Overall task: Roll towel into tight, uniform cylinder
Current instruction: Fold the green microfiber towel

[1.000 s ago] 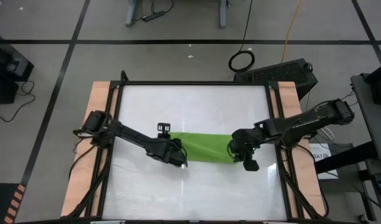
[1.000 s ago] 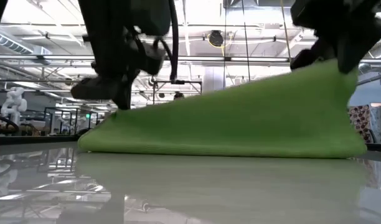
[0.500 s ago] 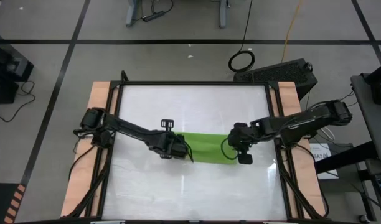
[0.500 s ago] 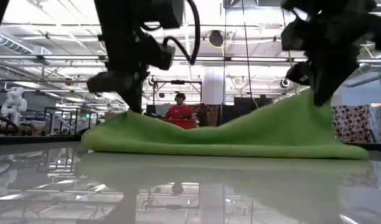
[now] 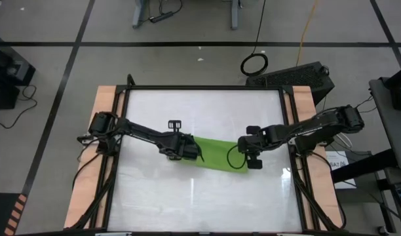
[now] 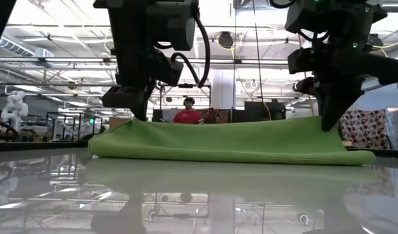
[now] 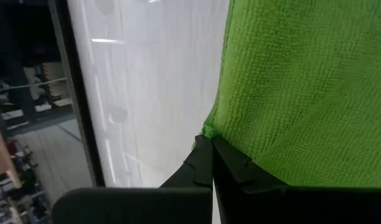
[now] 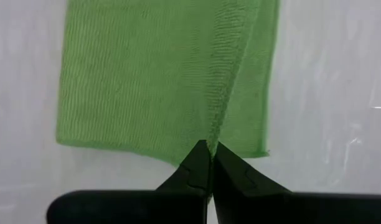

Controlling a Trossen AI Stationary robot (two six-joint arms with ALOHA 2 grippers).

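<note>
The lime-green towel [image 5: 218,155] lies on the white table [image 5: 200,105] as a low folded strip, its upper edge held up off the table in the low view [image 6: 225,144]. My left gripper [image 5: 189,152] stands at the towel's left end and is shut on it; it also shows in the low view [image 6: 137,116]. My right gripper [image 5: 245,155] stands at the towel's right end and is shut on it too, as the low view [image 6: 329,127] shows. My left gripper pinches the towel's edge at its left end [image 7: 210,129] between its two shut fingers. The fingers come from above, pointing down. The held edge is raised above the table, and the strip's lower edge rests on the table. My right gripper pinches the towel's edge at its right end [image 8: 210,138] between its two shut fingers, from above. A raised crease [image 8: 226,93] runs away from the fingertips across the cloth. The towel lies on the table below the fingers.
A black frame [image 5: 204,88] and wooden side rails [image 5: 99,151] border the table. Bare white tabletop lies on the near and far sides of the towel. A person in red [image 6: 187,116] shows far behind the table.
Both grippers have gone toward the table's far edge and the right one also down, both still shut on the towel. The towel's right end, held high a second ago, has come down, and the cloth's upper edge is still held up between both grippers.
</note>
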